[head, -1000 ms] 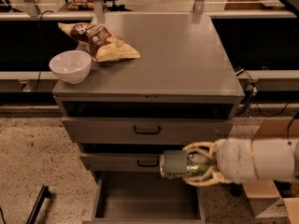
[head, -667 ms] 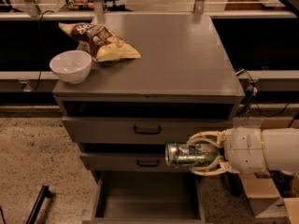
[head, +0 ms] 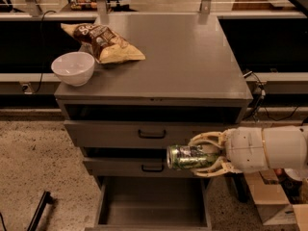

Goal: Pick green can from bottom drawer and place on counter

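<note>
The green can (head: 186,157) lies sideways in my gripper (head: 204,154), whose pale fingers (head: 208,139) are shut around it. I hold it in the air in front of the middle drawer, above the open bottom drawer (head: 153,201), whose grey tray is bare. The counter (head: 178,57) is the flat grey cabinet top, above and behind the can. My white arm (head: 267,148) comes in from the right.
A white bowl (head: 73,68) and a chip bag (head: 102,42) sit on the counter's left side. Two upper drawers with black handles (head: 152,134) are closed. Cardboard boxes (head: 272,196) stand on the floor at the right.
My gripper has lifted the can slightly, away from the bottom drawer.
</note>
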Controlling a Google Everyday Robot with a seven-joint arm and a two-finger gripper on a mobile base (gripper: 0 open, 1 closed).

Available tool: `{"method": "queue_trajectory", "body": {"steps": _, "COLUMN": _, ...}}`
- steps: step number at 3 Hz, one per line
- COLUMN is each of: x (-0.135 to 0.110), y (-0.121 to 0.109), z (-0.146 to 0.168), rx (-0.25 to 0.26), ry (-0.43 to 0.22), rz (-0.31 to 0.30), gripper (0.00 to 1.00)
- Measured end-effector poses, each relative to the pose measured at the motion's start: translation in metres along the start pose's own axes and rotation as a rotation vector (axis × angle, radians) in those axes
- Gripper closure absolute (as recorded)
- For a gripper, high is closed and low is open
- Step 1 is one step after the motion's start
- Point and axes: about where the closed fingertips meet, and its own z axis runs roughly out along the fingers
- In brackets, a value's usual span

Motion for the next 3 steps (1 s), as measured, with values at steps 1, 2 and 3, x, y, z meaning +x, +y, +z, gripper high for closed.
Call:
{"method": "queue_trajectory", "body": {"steps": 1, "x": 0.004, "y": -0.04, "z": 0.004, "rx": -0.03, "ry": 0.034, "rz": 0.0, "gripper": 1.0}}
{"method": "queue_trajectory", "body": {"steps": 2, "x": -0.017, "y": -0.111, "z": 0.009, "rx": -0.033, "ry": 0.065, "rz": -0.051, "gripper": 1.0}}
{"method": "queue_trajectory", "body": {"steps": 3, "x": -0.038, "y": -0.175, "z": 0.012, "rx": -0.042, "ry": 0.115, "rz": -0.093, "gripper": 1.0}}
